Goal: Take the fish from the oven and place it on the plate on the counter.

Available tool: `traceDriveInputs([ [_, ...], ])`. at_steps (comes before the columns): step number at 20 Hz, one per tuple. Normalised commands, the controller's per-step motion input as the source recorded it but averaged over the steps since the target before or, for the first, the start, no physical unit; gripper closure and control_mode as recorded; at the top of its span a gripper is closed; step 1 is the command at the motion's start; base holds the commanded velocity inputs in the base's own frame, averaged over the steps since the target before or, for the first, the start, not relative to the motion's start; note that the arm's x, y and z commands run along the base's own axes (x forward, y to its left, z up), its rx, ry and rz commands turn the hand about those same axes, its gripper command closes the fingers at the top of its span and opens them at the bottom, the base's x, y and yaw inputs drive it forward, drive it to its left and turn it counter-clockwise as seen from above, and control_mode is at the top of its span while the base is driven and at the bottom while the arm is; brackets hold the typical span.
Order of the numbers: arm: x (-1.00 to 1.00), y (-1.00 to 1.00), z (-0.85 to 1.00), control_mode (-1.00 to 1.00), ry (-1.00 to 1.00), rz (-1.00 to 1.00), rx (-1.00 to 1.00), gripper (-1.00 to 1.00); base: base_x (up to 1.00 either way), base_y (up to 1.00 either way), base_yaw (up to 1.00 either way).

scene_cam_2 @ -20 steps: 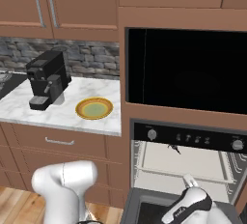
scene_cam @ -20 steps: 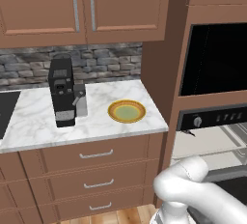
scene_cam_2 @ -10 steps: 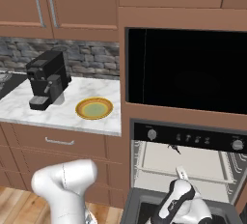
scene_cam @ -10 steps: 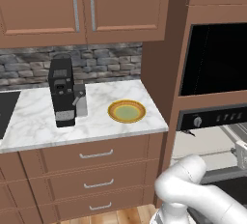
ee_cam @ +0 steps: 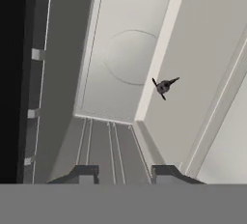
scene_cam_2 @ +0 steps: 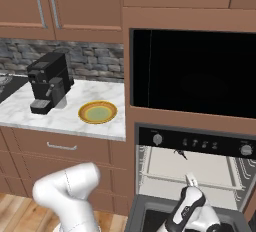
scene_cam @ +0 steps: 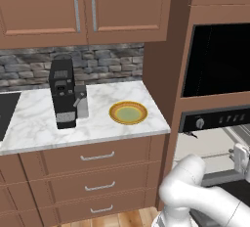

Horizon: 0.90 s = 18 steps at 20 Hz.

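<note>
Fish (scene_cam_2: 180, 153) is a tiny dark shape inside the open oven (scene_cam_2: 192, 143), on the right side of the kitchen, well away from the plate. On the left, a black coffee machine (scene_cam: 64, 93) stands on the white counter (scene_cam: 34, 125). Next to it, on its right, sits the yellow plate (scene_cam: 128, 112). Down low on the right, the gripper (ee_cam: 124, 174) points into the oven with its fingers a little apart, and it holds nothing. The fish is farther in, not touching the fingers.

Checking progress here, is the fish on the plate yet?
No, the plate on the counter holds nothing, and the fish lies inside the oven.
</note>
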Motion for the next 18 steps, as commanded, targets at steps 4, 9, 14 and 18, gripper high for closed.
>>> traceDriveInputs([
  [4, 0.19, -0.09, -0.49, -1.00, 0.00, 0.01, 0.01, -1.00, 0.00, 0.00, 0.00],
  [9, 0.35, -0.01, -0.39, -1.00, 0.00, 0.00, 0.00, -1.00, 0.00, 0.00, 0.00],
  [14, 0.48, 0.00, -0.38, -1.00, 0.00, 0.00, 0.02, -1.00, 0.00, 0.00, 0.00],
  [18, 0.40, -0.01, -0.46, -1.00, 0.00, 0.00, 0.02, -1.00, 0.00, 0.00, 0.00],
])
